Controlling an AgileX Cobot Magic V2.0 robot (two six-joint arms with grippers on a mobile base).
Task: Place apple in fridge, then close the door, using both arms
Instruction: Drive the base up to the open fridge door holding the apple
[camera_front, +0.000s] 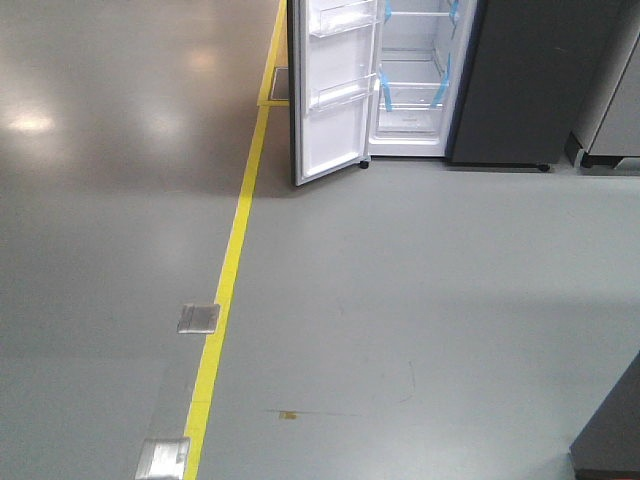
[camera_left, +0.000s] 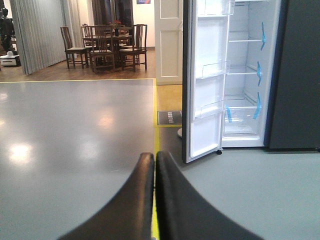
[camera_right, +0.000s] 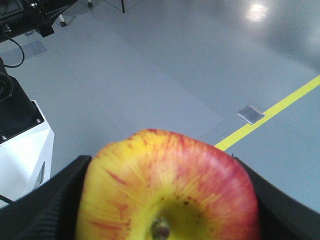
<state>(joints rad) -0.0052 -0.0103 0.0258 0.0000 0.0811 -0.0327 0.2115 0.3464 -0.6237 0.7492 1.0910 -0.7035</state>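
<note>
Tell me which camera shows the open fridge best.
The left wrist view: the fridge stands open, shelves and door facing the camera. The front view crops it to the lower part; the right wrist view misses it.

apple (camera_right: 167, 187): red and yellow, stem toward the camera, bottom centre of the right wrist view, clamped in the right gripper (camera_right: 167, 200)
fridge (camera_front: 415, 40): dark grey, white inside, top of the front view
door (camera_front: 330, 90): wide open, clear bins inside
left gripper (camera_left: 155, 167): fingers pressed together

Front view tilts down toward distant fridge (camera_front: 415, 120), upper frame. Left wrist view, low, faces same fridge. Right wrist view looks floorward; yellow line (camera_front: 228, 295) shared.
</note>
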